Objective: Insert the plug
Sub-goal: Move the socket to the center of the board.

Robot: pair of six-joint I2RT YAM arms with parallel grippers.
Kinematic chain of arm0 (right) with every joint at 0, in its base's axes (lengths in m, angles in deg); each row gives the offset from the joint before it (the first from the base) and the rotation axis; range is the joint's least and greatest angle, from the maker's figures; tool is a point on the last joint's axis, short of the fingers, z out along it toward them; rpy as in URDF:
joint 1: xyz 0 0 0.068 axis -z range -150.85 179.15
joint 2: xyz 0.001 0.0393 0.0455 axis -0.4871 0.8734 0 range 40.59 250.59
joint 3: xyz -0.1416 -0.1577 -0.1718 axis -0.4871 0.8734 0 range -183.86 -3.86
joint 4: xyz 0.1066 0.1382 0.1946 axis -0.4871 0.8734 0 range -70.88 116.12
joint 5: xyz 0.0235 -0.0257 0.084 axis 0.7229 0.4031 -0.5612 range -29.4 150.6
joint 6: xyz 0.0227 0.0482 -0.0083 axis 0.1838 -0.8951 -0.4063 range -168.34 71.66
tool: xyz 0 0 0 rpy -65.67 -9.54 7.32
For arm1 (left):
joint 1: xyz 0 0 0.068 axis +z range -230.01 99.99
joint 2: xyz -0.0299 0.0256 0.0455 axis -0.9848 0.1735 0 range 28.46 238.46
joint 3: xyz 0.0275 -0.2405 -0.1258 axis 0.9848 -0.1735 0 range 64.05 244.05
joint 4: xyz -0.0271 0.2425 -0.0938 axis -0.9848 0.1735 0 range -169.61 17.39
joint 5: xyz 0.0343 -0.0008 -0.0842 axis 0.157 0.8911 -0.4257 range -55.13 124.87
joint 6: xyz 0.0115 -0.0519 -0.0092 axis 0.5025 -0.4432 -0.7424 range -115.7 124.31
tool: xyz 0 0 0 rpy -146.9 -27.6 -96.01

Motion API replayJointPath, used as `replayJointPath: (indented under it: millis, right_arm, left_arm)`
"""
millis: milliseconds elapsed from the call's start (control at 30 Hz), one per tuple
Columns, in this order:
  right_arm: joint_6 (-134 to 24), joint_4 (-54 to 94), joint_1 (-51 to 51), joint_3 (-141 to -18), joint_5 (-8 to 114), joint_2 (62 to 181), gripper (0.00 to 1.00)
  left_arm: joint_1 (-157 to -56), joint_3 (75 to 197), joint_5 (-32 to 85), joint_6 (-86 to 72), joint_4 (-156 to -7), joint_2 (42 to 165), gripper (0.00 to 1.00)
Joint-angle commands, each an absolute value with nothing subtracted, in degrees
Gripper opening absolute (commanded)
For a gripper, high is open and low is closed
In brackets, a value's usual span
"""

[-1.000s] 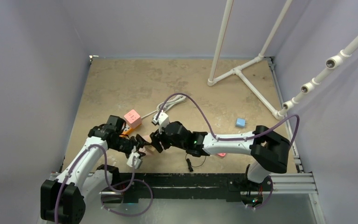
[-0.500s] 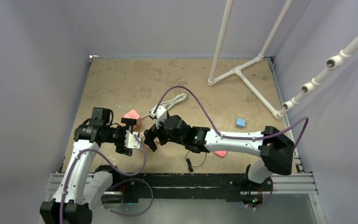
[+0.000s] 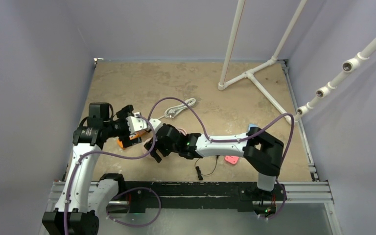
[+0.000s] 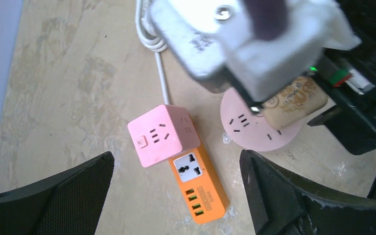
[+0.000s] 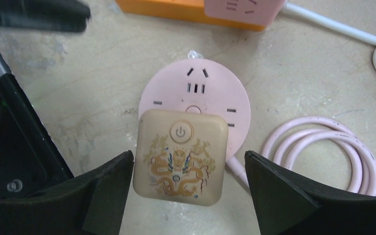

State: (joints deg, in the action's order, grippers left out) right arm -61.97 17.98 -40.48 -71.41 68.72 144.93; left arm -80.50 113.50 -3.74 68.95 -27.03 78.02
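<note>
Right gripper (image 5: 188, 161): jaws spread, nothing held. The tan plug (image 5: 180, 156) is seen directly between the fingers, with a gap left on each side. It is set on the near half of the round pink socket (image 5: 196, 90), which reaches past the fingertips. Whether the pins are fully home cannot be told.

Farther ahead lies the orange strip (image 5: 176, 10).

Left gripper (image 4: 176, 156): spread wide, empty, with the pink cube (image 4: 162, 134) below its fingers.

Judged: seating is to be checked. Any push is best applied straight down on the plug's centre, with the socket steadied, so nothing is tipped or slid.
</note>
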Motion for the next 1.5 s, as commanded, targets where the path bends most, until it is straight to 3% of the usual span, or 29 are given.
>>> replayJointPath:
  millis: [0,133,433,567,667,967,1133,1400,1467]
  right_arm:
    - [-58.0,22.9,-40.7,-72.0,70.4,140.2,0.81]
    - [-55.3,31.6,-40.7,-72.2,71.8,136.9,0.78]
    - [-50.8,41.8,-40.7,-73.4,77.4,138.2,0.85]
    - [-61.3,45.2,-39.8,-75.2,80.6,135.5,0.93]
    - [-76.4,50.4,-35.3,-77.0,81.8,133.0,0.87]
    - [-106.3,63.5,-28.0,-65.2,88.7,119.2,0.91]
    - [-109.9,62.0,-25.5,-60.8,89.3,118.4,0.93]
    - [-111.2,60.1,-23.5,-58.8,89.6,123.2,0.87]
    - [-112.0,59.4,-23.2,-58.2,89.2,123.0,0.85]
  left_arm:
    - [-80.1,115.8,-0.8,60.1,-31.9,77.1,0.99]
    - [-80.1,115.5,-1.7,60.4,-30.7,76.7,0.99]
    - [-80.1,114.9,-8.0,73.4,-23.4,81.1,0.99]
    - [-80.1,114.3,-13.4,85.7,-16.6,84.4,0.99]
    - [-81.0,113.6,-16.8,92.1,-16.1,87.1,0.99]
    - [-100.6,113.2,-8.0,80.9,-31.8,91.7,0.99]
    - [-104.7,115.3,-4.6,80.2,-33.6,98.3,0.99]
    - [-111.1,116.8,-0.5,78.3,-32.5,103.8,0.99]
    - [-112.4,116.5,0.6,78.4,-31.6,104.2,0.92]
